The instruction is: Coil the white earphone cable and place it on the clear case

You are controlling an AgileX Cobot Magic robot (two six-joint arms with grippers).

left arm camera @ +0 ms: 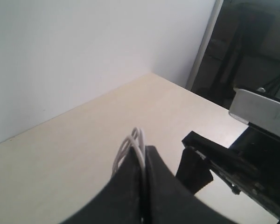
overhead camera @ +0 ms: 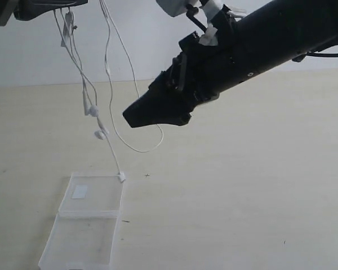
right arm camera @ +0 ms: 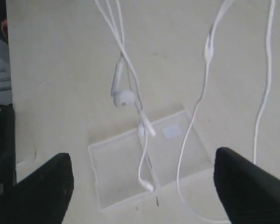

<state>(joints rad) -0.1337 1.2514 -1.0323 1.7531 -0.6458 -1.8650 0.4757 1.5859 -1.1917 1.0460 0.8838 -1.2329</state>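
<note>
The white earphone cable (overhead camera: 107, 62) hangs in several strands from my left gripper (overhead camera: 50, 7) at the top left of the exterior view. Its two earbuds (overhead camera: 96, 121) dangle above the table, and its plug (overhead camera: 121, 177) hangs in the air, in that view in front of the far corner of the clear case (overhead camera: 90, 225). In the left wrist view, my left gripper (left arm camera: 143, 156) is shut on loops of the cable (left arm camera: 133, 142). My right gripper (overhead camera: 136, 116) hovers beside the hanging loop (overhead camera: 149, 147). In the right wrist view it (right arm camera: 144, 186) is open, with the case (right arm camera: 116, 163) and cable (right arm camera: 142, 158) below.
The case lies open and flat near the table's front left, its white label (overhead camera: 79, 192) on the far half. The right arm (overhead camera: 270, 39) stretches across the upper right. A white wall (overhead camera: 158, 34) backs the table. A dark frame (left arm camera: 252, 56) stands beyond the table's corner.
</note>
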